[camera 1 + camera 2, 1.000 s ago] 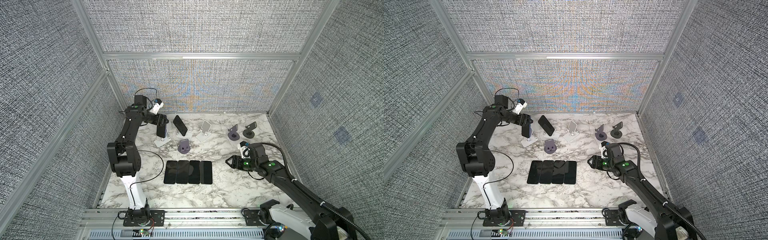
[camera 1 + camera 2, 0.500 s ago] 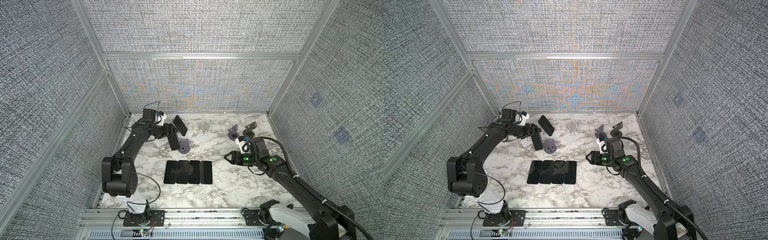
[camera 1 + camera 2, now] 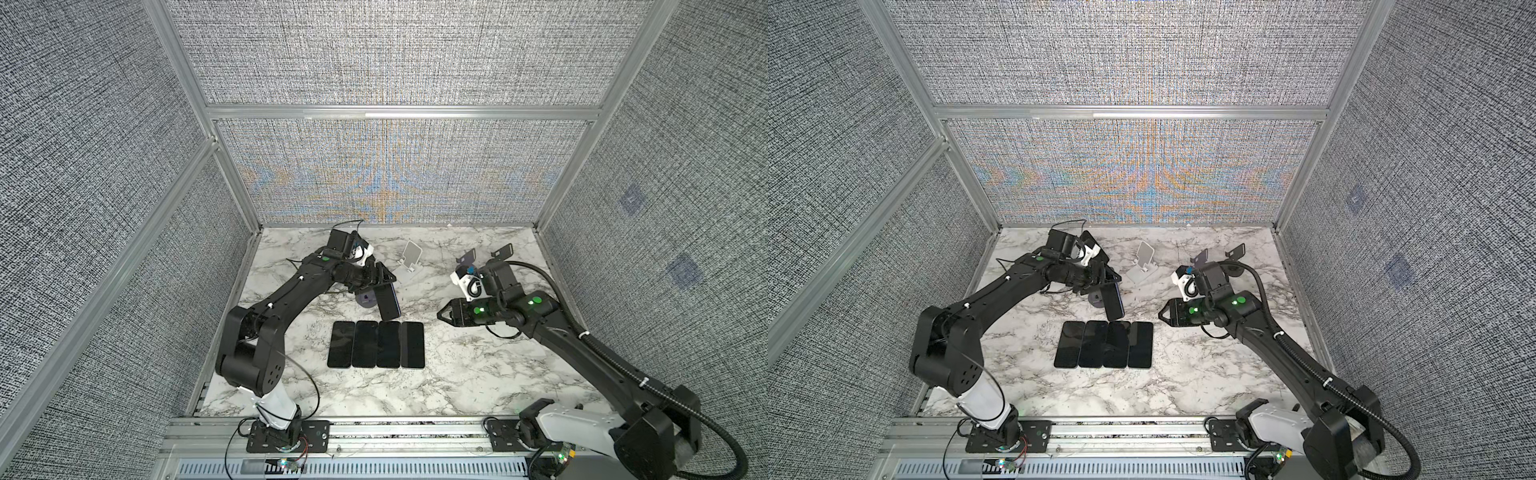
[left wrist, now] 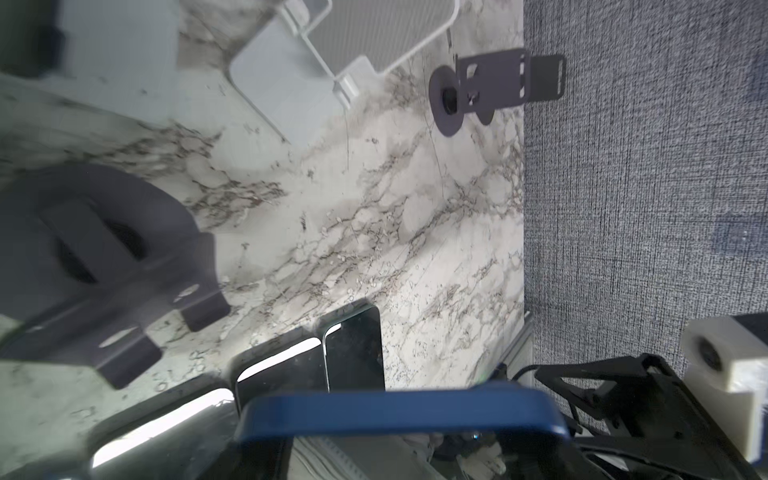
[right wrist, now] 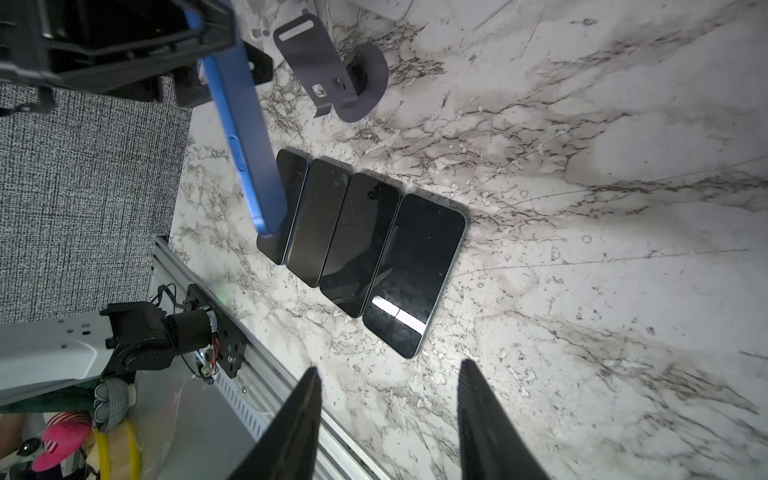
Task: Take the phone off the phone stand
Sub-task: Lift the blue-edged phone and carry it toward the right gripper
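Hanging tilted over the marble bench (image 3: 478,374), the blue phone (image 3: 388,304) is clamped at its upper end by the left gripper (image 3: 380,282). No stand is touched by it. Its lower end is held above the far ends of four black-screened phones (image 3: 376,345), which are laid flat side by side at mid-bench. An empty purple stand (image 3: 363,300) is seen just behind it. A white stand (image 3: 409,259) is set nearer the far edge, and two dark stands (image 3: 465,261) are placed toward the far right corner. The right gripper (image 5: 388,374) is held above the bench to the right of the row, its jaws parted with nothing between them.
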